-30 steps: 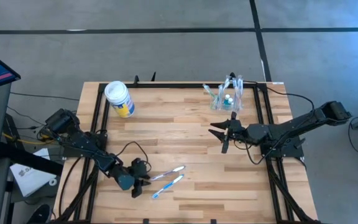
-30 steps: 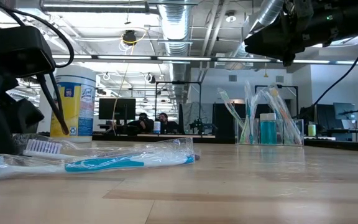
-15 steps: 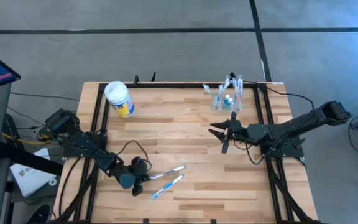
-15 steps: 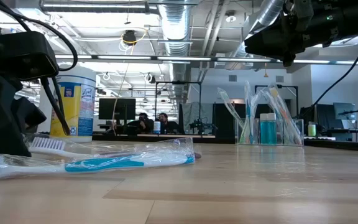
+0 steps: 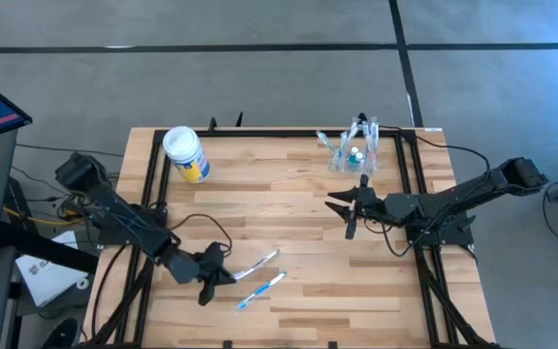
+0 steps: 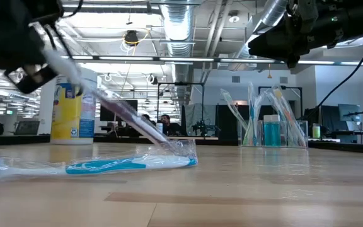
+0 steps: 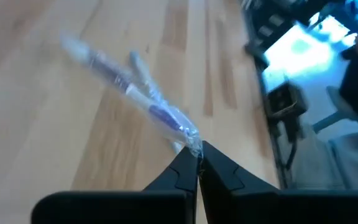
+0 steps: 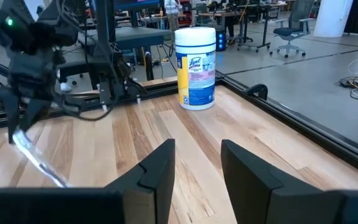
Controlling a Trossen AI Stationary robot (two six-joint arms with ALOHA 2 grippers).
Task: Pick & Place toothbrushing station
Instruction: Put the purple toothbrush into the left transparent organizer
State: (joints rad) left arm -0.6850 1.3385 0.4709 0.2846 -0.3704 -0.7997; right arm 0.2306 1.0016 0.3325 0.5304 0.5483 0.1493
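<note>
Toothbrush cup (image 5: pixel 355 152), clear and already bristling with brushes, stands at the bench's (image 5: pixel 298 208) one o'clock edge. My left end effector (image 5: pixel 213 278), down at seven o'clock, is pinched fully shut on the tip of a wrapped toothbrush (image 5: pixel 257 264), whose far end slopes down onto the wood. My grip is only on the crinkly wrapper end, so the brush could slide out or swing as I carry it. A second toothbrush (image 5: pixel 261 289) lies just beside it and could be dragged along. My right end effector (image 5: pixel 343 210), fingers parted and empty, hovers near three o'clock, just before the cup, in my likely path. A canister (image 5: pixel 186 155) stands at eleven o'clock.
</note>
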